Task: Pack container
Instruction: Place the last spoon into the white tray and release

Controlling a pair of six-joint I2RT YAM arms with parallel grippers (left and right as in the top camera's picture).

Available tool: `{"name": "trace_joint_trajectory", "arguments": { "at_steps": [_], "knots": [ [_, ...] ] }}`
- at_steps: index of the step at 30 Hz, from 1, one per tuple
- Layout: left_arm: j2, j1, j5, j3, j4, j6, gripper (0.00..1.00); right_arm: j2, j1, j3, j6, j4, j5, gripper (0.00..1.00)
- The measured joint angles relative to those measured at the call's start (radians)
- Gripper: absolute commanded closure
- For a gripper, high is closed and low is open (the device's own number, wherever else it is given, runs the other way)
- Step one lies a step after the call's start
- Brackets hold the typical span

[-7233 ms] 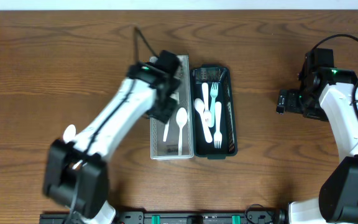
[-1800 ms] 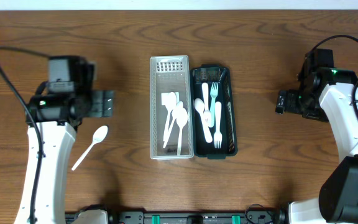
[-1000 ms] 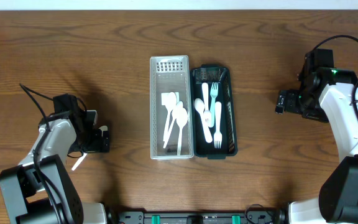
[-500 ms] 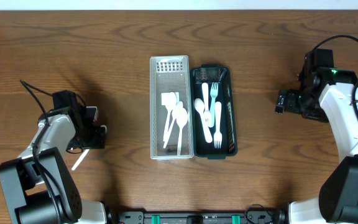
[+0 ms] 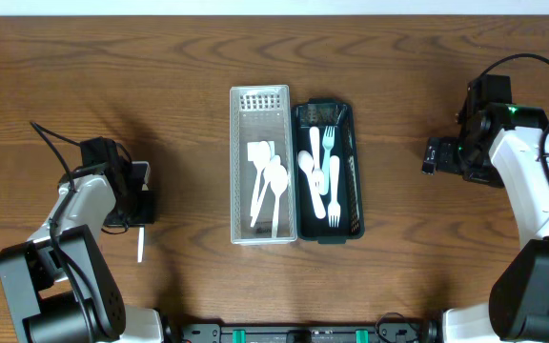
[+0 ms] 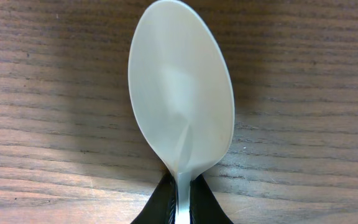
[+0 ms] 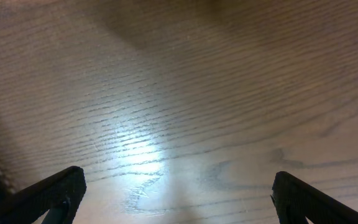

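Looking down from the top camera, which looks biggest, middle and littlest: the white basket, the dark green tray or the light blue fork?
1. white basket: largest, a bit longer than the tray.
2. dark green tray: a close second, about as wide as the basket.
3. light blue fork: clearly the smallest, lying inside the tray.

We can read no text, label or number anywhere, whether on the perforated grey tray (image 5: pixel 260 100), the dark green tray (image 5: pixel 357 191) or the white plastic spoon (image 6: pixel 182 106).
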Motion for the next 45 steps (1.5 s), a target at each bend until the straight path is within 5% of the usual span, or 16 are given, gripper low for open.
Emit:
{"name": "trace_joint_trajectory", "arguments": {
  "at_steps": [11, 17, 27, 37, 45],
  "knots": [
    [0.0, 0.0, 0.002, 0.01, -0.011, -0.005, 0.94, 0.0, 0.0, 0.0, 0.0, 0.0, 0.0, 0.01],
    [-0.025, -0.026, 0.018, 0.102, -0.146, -0.039, 0.94, 0.0, 0.0, 0.0, 0.0, 0.002, 0.0, 0.01],
    [-0.15, -0.31, 0.025, 0.463, -0.457, -0.17, 0.94, 0.0, 0.0, 0.0, 0.0, 0.005, -0.001, 0.01],
    [-0.143, -0.705, 0.037, 0.556, -0.302, -0.402, 0.94, 0.0, 0.0, 0.0, 0.0, 0.006, -0.001, 0.01],
    [0.02, -0.783, 0.045, 0.55, -0.278, -0.456, 0.93, 0.0, 0.0, 0.0, 0.0, 0.004, -0.001, 0.01]
  ]
}}
